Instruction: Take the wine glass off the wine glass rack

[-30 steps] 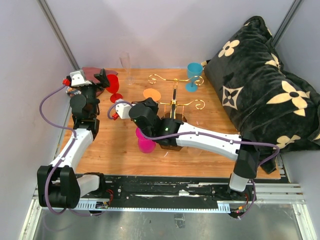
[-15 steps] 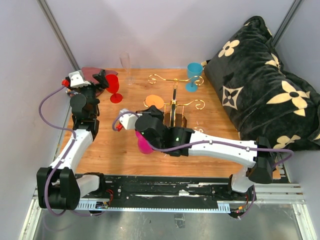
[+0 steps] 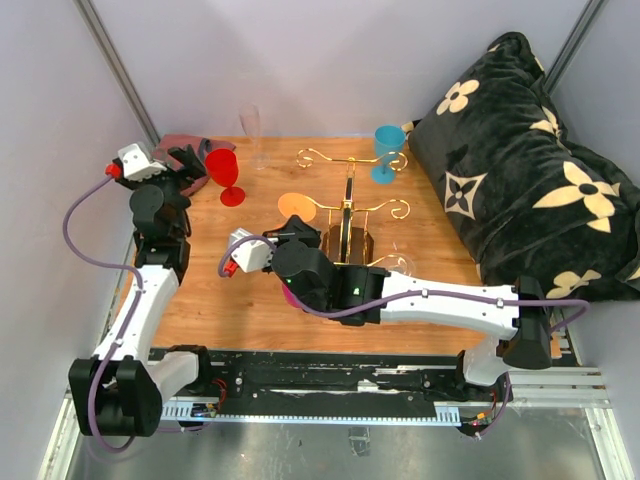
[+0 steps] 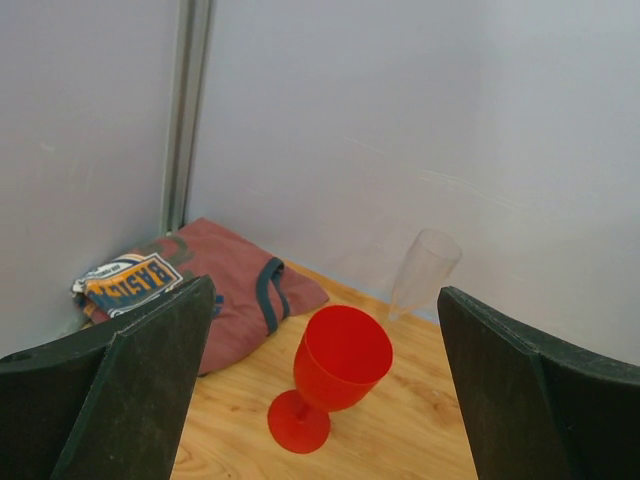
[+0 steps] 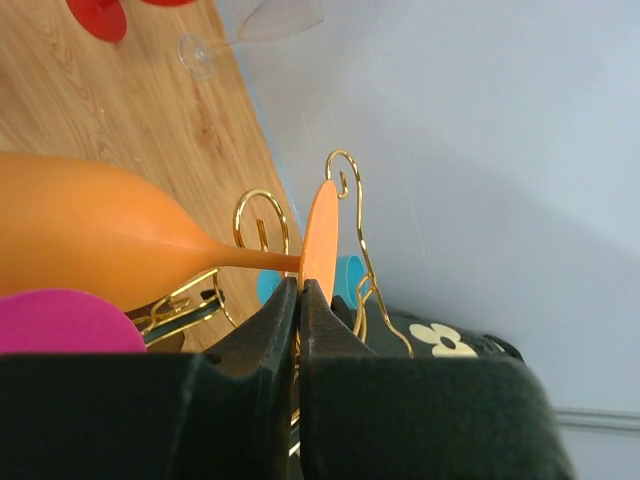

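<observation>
Right gripper [image 5: 300, 288]: fingers are pressing together and seem to be pinching the rim of the orange wine glass's foot [image 5: 322, 235]; the contact is edge-on in the wrist view, so this is not certain. Left gripper [image 4: 325, 292]: jaws are standing spread wide, holding nothing.

Table [image 3: 215, 310]: wooden top, carrying everything below.

Pillow [image 3: 520, 170]: black with cream flowers, leaning over the right side of the table.

Right arm [image 3: 440, 300]: reaching from its base leftward across the near half of the table, its wrist lying just in front of the rack.

Wine glass rack [image 3: 345, 240]: dark brown base sitting mid-table, gold wire arms [image 5: 260, 192] curling outward.

Cloth [image 4: 225, 270]: maroon, folded, lying in the far-left corner.

Orange wine glass [image 5: 90, 230]: hanging bowl-down, foot uppermost, at the left end of the rack's middle arm just beside a wire curl. I cannot tell whether the foot is resting on the wire or is free of it.

Red glass [image 4: 340, 360]: standing upright on the table, directly ahead of the left gripper and apart from it.

Blue glass [image 3: 388, 140]: sitting at the far-right end of the rack.

Pink glass [image 3: 288, 292]: showing partly under the right wrist.

Clear flute [image 4: 425, 265]: standing by the back wall.
</observation>
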